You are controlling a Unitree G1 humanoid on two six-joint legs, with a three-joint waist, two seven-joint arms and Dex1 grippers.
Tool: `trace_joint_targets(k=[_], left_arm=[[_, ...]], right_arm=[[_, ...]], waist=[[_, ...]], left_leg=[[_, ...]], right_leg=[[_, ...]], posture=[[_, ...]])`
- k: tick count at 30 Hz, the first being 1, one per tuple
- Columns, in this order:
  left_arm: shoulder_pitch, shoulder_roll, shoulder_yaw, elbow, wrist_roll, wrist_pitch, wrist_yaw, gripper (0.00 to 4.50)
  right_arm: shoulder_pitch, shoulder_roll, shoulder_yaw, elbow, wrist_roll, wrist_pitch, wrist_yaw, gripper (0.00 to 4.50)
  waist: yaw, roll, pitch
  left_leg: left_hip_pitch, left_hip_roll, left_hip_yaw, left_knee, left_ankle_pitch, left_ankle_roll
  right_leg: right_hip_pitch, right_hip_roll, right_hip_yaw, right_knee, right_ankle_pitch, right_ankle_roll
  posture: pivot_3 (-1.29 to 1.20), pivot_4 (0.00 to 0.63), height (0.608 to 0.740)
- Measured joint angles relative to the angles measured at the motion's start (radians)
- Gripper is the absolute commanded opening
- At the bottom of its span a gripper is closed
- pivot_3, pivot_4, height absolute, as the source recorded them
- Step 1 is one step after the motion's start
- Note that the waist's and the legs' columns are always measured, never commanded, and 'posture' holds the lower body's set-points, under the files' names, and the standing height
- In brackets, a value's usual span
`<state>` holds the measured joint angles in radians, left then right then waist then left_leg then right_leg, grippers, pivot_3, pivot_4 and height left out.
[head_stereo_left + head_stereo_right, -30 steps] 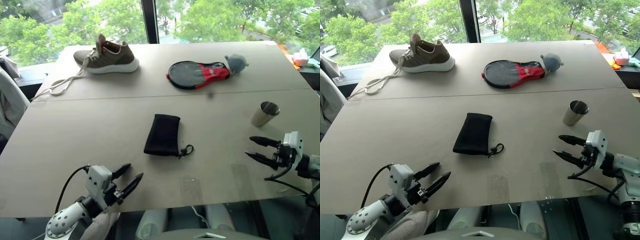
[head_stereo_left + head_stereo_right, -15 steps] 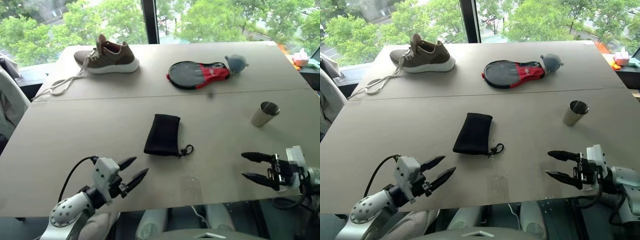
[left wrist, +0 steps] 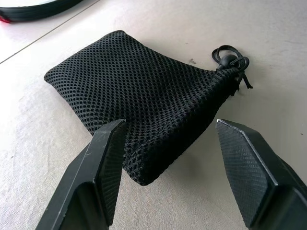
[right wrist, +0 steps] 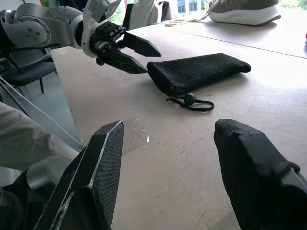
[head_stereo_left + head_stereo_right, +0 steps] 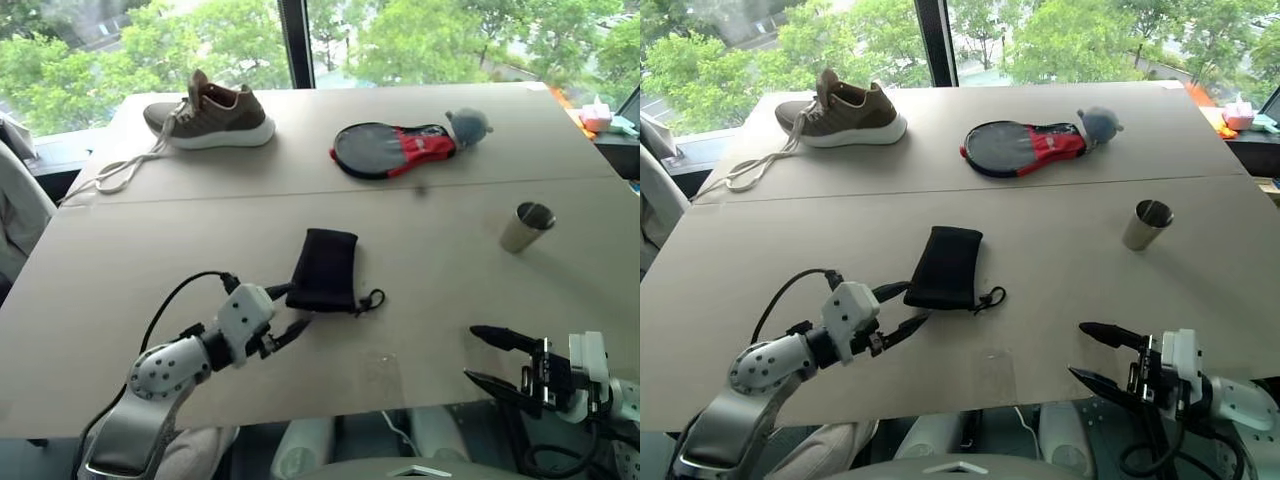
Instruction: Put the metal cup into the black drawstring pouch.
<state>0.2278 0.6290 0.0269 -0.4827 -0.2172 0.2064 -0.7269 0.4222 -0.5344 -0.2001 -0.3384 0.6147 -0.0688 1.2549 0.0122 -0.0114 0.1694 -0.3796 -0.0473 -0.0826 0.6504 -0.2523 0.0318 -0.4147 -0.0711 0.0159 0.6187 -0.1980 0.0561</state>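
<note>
Step in hand: left arm approaching the pouch, nothing grasped. Left gripper (image 5: 291,309) is spread wide and empty, fingers bracketing the near corner of the black pouch (image 5: 325,270) at its mouth end; in the left wrist view both fingertips (image 3: 108,158) sit either side of the mesh edge, not visibly pinching it. Pouch lies flat mid-table, mouth not cinched, cord and knot (image 3: 229,61) off to the side nearer the right arm.

Right gripper (image 5: 1102,355) is also spread and empty, hovering at the near table edge, pointing across toward the pouch. Metal cup (image 5: 526,226) stands upright on the right side of the table, well apart from both grippers and from the pouch.

Shoe (image 5: 208,110) and paddle cover (image 5: 392,148) sit at the far end, out of the way.

Next, my read: left needs to close on the pouch edge near the mouth and lift or hold it, then the mouth has to be pulled open before the cup can go in. Right has to go out to the cup, grab the wall, carry it over. Risk: thin mesh slipping out, mouth staying flat.
</note>
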Motion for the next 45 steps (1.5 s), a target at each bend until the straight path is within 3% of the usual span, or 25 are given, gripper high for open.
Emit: trace_joint_targets(k=[11,12,14,18,19,28,33,41,45], left_arm=[[-0.157,-0.036,-0.043,0.170,-0.004,-0.003,-0.036,3.08],[-0.170,-0.043,-0.050,0.181,-0.001,-0.004,-0.035,2.66],[-0.190,-0.045,-0.067,0.193,0.006,-0.013,-0.037,2.27],[-0.213,-0.045,-0.088,0.215,0.041,-0.047,-0.041,0.30],[-0.215,-0.045,-0.088,0.222,0.044,-0.051,-0.041,0.05],[-0.230,-0.084,-0.082,0.223,0.001,-0.003,-0.036,0.05],[-0.327,-0.162,-0.019,0.152,-0.204,0.197,0.012,0.05],[-0.484,-0.215,0.100,0.101,-0.534,0.534,0.152,0.05],[-0.527,-0.247,0.131,0.099,-0.613,0.595,0.223,0.05]], right_arm=[[-0.029,0.000,0.006,-0.003,0.000,-0.001,-0.040,3.03],[-0.032,0.000,0.006,-0.003,0.000,-0.001,-0.041,3.06],[-0.039,0.000,0.006,-0.003,0.002,0.000,-0.045,3.06],[-0.047,0.000,0.006,-0.003,0.007,0.001,-0.054,3.06],[-0.047,0.000,0.005,-0.003,0.008,0.001,-0.057,3.06],[-0.103,0.005,0.005,-0.001,0.005,0.001,-0.119,3.06],[-0.280,0.002,-0.009,0.007,-0.055,0.017,-0.249,3.06],[-0.562,-0.114,-0.016,0.002,-0.127,0.178,-0.450,3.06],[-0.601,-0.299,-0.010,0.037,-0.256,0.326,-0.491,3.06]], waist=[[0.003,0.000,0.000],[0.003,0.000,0.000],[0.003,0.000,0.000],[0.003,0.000,0.000],[0.003,0.000,0.000],[0.003,0.000,0.000],[0.002,-0.001,0.000],[0.004,-0.001,0.000],[0.004,-0.002,0.000]], left_leg=[[0.000,-0.001,-0.001,0.000,0.000,0.000],[0.000,-0.001,-0.001,0.000,0.000,0.000],[0.000,-0.001,-0.001,0.000,0.000,0.000],[0.000,-0.001,-0.001,0.000,0.000,0.000],[0.000,-0.001,-0.001,0.000,0.000,0.000],[0.000,-0.001,-0.001,0.001,0.000,0.000],[0.000,-0.002,-0.001,0.003,0.000,0.000],[-0.001,-0.004,-0.002,0.003,0.001,0.000],[-0.002,-0.005,-0.002,0.003,0.001,-0.001]], right_leg=[[0.000,0.001,-0.001,0.000,0.000,0.000],[0.000,0.001,-0.001,0.000,0.000,0.000],[0.000,0.001,-0.001,0.001,0.000,0.000],[0.000,0.001,-0.001,0.001,0.000,0.000],[0.000,0.001,-0.001,0.001,0.000,0.000],[0.000,0.001,-0.001,0.002,0.000,0.000],[0.000,0.002,-0.001,0.004,0.003,0.004],[0.000,0.003,-0.002,0.004,0.005,0.000],[0.000,0.001,-0.002,0.003,0.005,0.000]], posture=[[0.00,0.150,0.736],[0.00,0.150,0.736],[0.00,0.150,0.736],[0.00,0.150,0.736],[0.00,0.150,0.736],[0.00,0.150,0.736],[0.00,0.150,0.736],[0.00,0.150,0.736],[0.00,0.150,0.736]])
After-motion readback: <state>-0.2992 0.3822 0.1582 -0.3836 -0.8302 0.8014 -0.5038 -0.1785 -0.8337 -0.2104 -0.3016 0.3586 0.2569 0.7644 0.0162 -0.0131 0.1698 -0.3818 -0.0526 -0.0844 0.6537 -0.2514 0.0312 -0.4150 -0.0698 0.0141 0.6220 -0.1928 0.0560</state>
